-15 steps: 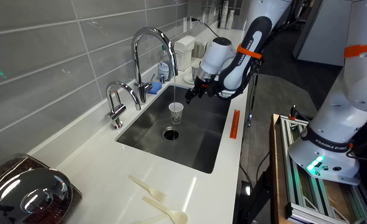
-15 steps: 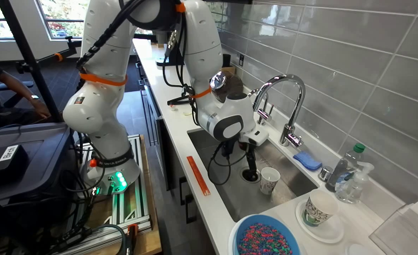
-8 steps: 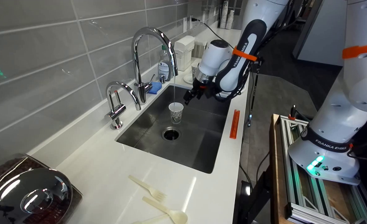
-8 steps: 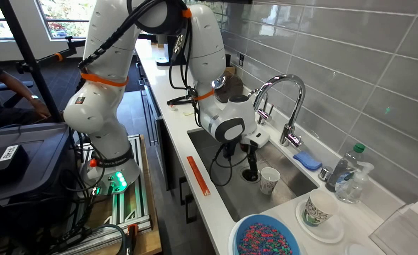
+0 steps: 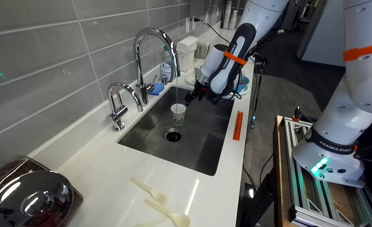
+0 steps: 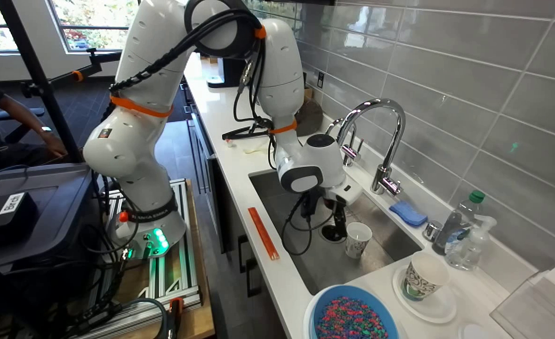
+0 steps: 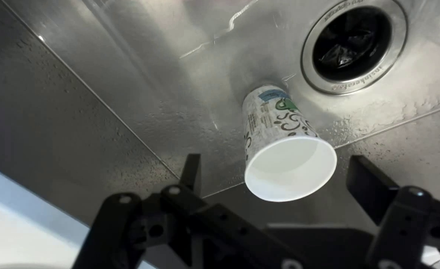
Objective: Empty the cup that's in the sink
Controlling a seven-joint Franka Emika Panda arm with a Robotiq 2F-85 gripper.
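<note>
White cup (image 7: 284, 145) stands just ahead of the spread claw (image 7: 274, 166).

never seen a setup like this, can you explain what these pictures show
This is a white Franka Emika robot arm ending in a black two-fingered gripper. Two views come from cameras standing outside the robot; the wrist view, from the arm's own camera, looks past the gripper into a steel sink. There a patterned paper cup stands upright near the drain hole. On the counter are a pale fork, a spoon and a blue bowl. The gripper is open and holds nothing.
</note>
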